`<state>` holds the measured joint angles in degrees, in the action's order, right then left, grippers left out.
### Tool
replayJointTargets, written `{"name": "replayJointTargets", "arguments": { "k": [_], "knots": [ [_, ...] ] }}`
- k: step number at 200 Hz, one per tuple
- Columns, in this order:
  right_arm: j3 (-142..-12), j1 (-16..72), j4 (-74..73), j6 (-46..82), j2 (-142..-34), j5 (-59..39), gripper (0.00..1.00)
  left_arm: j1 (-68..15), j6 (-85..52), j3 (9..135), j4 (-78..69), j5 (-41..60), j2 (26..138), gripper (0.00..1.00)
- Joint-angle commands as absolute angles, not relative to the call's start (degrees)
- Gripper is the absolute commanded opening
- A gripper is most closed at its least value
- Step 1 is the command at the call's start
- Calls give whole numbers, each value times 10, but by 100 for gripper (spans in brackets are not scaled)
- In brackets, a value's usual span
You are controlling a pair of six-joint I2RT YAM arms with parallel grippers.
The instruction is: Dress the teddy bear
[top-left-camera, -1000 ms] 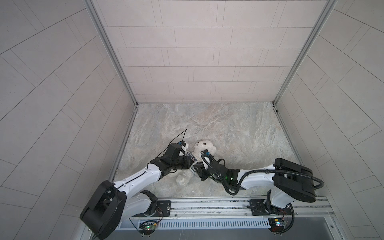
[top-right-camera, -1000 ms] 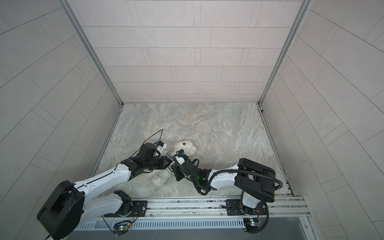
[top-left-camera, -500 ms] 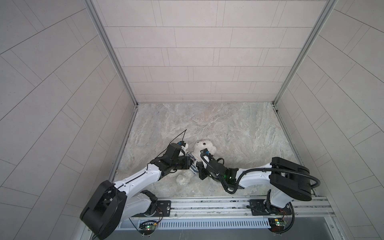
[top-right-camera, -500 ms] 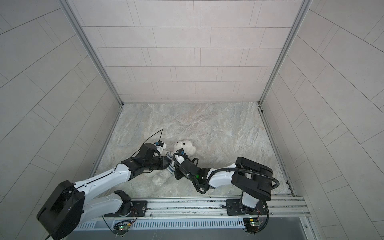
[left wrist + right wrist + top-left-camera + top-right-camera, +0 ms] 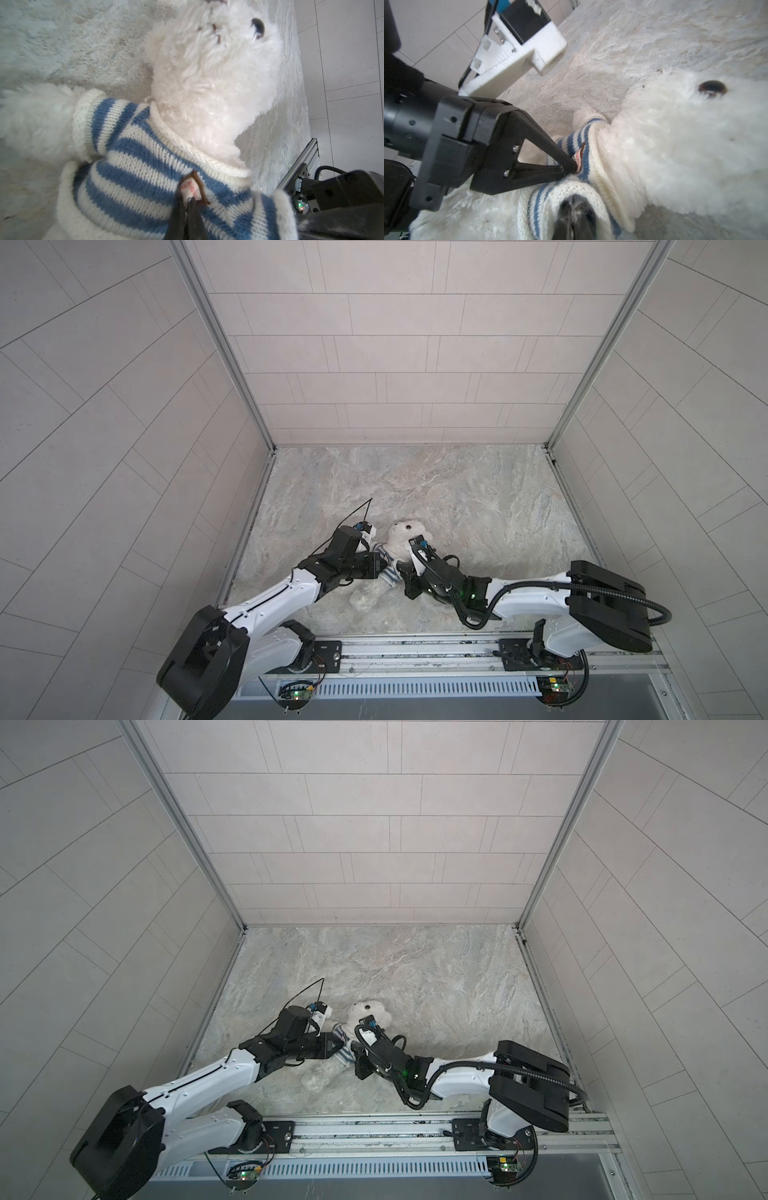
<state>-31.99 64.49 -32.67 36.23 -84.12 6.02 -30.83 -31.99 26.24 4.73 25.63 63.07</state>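
I am watching the teddy bear [image 5: 400,540] lying on its back on the bench [image 5: 457,497], near the front and a little left of the middle, with its head pointing toward the back wall. It is wearing the striped sweater [image 5: 145,166]. The collar is sitting round its neck and one furry arm is poking out of a sleeve.

The left claw [image 5: 188,205] is reaching in from the left. Its jaws are pinched tight on the knit, right at the small badge [image 5: 190,188] on the chest.

The right claw [image 5: 575,209] is coming in from the other side. Its jaws are also closed, and they are gripping the sweater's white ribbed edge close to the bear's body.

The two claws are working just beside each other over the bear's torso.
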Motion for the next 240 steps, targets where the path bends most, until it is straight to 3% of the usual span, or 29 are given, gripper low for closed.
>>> {"name": "replayJointTargets", "arguments": {
  "k": [1, 48, 105, 168, 196, 240],
  "knots": [
    [-333, 646, -339, 354, -814, 61, 0, -302, -302, 282, 119, 227, 599, 0],
    [-345, 646, -354, 362, -820, 77, 0, -303, -334, 311, 180, 247, 493, 36],
    [-373, 645, -342, 360, -826, 79, 0, -319, -391, 308, 227, 270, 426, 47],
    [-385, 646, -338, 368, -835, 61, 0, -334, -430, 296, 167, 271, 445, 36],
    [-377, 646, -335, 368, -828, 62, 0, -336, -429, 294, 173, 260, 450, 18],
    [-359, 646, -331, 373, -807, 77, 0, -328, -416, 290, 199, 241, 444, 2]
  ]
}}
